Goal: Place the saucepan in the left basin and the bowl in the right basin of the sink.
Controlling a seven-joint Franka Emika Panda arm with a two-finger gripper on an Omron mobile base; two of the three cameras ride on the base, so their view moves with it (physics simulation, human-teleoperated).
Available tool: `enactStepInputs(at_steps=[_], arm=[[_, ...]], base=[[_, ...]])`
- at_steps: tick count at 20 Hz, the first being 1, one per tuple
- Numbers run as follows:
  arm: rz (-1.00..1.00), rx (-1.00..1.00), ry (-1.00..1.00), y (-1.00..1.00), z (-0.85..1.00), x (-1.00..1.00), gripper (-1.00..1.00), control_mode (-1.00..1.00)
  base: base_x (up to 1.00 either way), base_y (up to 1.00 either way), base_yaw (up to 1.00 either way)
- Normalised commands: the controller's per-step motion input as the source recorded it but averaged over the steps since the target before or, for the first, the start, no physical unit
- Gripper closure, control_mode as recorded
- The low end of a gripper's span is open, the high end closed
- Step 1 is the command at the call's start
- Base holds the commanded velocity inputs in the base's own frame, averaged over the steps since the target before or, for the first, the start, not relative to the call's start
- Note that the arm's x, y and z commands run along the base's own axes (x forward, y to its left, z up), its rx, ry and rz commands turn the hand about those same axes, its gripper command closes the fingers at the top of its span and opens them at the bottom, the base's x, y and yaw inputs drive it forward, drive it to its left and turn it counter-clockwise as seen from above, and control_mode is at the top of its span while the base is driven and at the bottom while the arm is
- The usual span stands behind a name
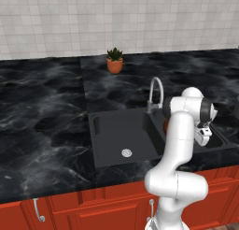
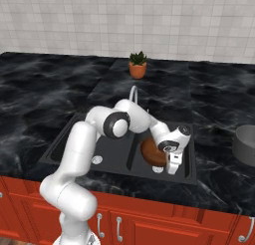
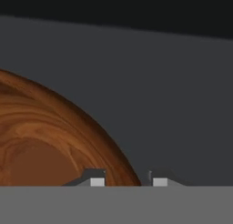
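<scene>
Wood bowl: the round reddish-brown wooden bowl (image 2: 152,152) sits low in the narrower matte-black right basin (image 2: 184,170) of the black double sink (image 2: 60,148), its hollow facing up and slightly toward the camera in the right base view.
Gripper: the two-finger gripper (image 3: 125,182) straddles the bowl's rim in the hand view, one dark fingertip over the wood, the other outside it over the basin wall. The jaws stand a little apart; I cannot tell whether they grip the rim or have let go.
Step in hand: by my reading, setting the bowl down in the right basin and releasing it.
Doing it well: part the fingers fully before lifting, then rise straight up so the inner finger does not drag the rim and tip the bowl.
Bowl axis: round, so no long axis; its opening points roughly upward.
Saucepan: a grey metal pot (image 2: 245,145) stands on the black marble counter (image 2: 45,89) at the right edge of the right base view, well apart from the sink; its handle is cut off by the frame, so its direction cannot be told.
Left basin: the wider compartment (image 1: 119,135) with its round silver drain holds no pan yet.
</scene>
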Motion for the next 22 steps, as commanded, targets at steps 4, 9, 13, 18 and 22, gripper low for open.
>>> enactStepInputs(at_steps=[4, 9, 13, 18, 22], arm=[[0.01, 0.0, -0.02, 0.03, -0.1, 0.03, 1.0, -1.0], [0.0, 0.0, -0.06, 0.09, 0.0, 0.0, -1.0, -1.0], [0.0, 0.0, -0.08, 0.07, 0.04, 0.0, -1.0, -1.0], [0.01, 0.0, -0.08, 0.09, 0.04, 0.0, -1.0, -1.0], [0.0, 0.0, -0.07, 0.0, 0.16, 0.0, -1.0, -1.0]], base=[[0.0, 0.0, 0.0], [0.0, 0.0, 0.0], [0.0, 0.0, 0.0], [0.0, 0.0, 0.0], [0.0, 0.0, 0.0]])
